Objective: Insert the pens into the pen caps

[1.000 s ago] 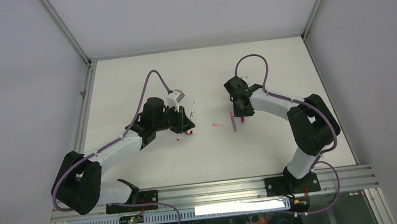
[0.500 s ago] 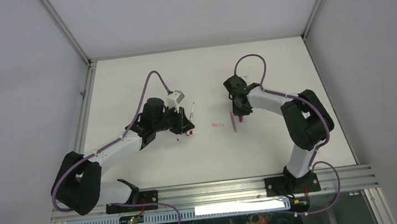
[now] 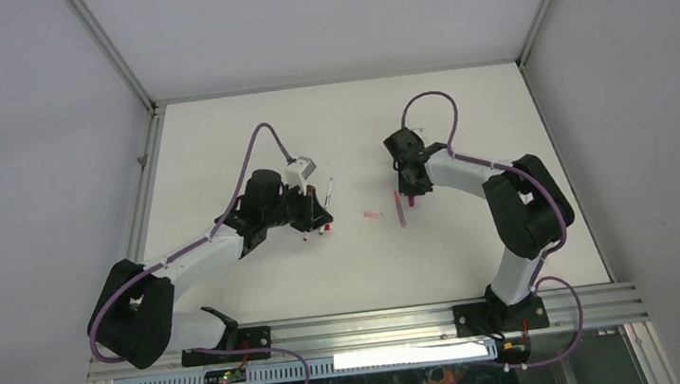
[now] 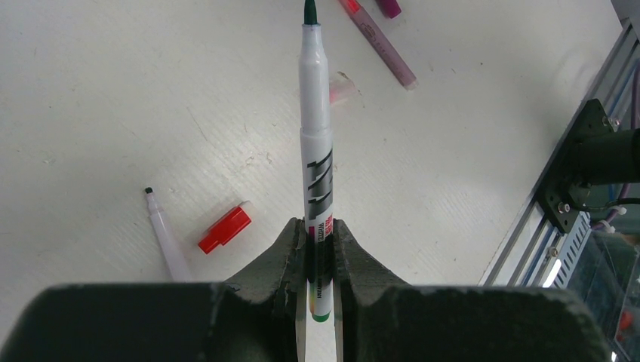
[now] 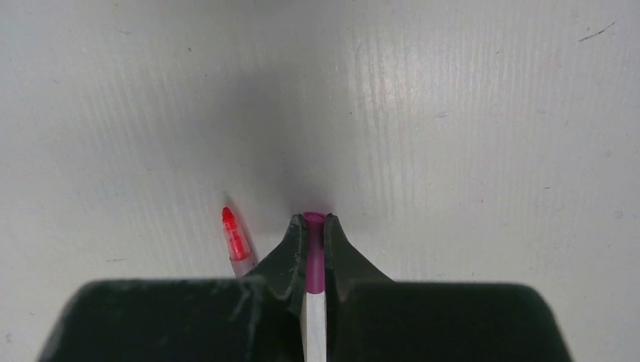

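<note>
My left gripper (image 4: 319, 226) is shut on a green pen (image 4: 315, 113) with a white barrel, its uncapped green tip pointing away; it also shows in the top view (image 3: 328, 194). A red cap (image 4: 224, 229) and a thin dark-tipped pen (image 4: 162, 234) lie on the table left of the fingers. My right gripper (image 5: 315, 220) is shut on a magenta pen cap (image 5: 315, 249), held low over the table. A red-tipped pen (image 5: 234, 237) lies beside its left finger. A pink pen (image 3: 400, 209) lies by the right gripper (image 3: 413, 194).
A pale pink cap (image 3: 373, 214) lies between the two grippers, also in the left wrist view (image 4: 341, 90). A pink pen (image 4: 381, 45) and a magenta piece (image 4: 389, 7) lie beyond it. The metal rail (image 3: 360, 328) runs along the near edge.
The left gripper with the green pen has shifted slightly. The right arm's elbow swung in a little while its gripper stayed in place.
</note>
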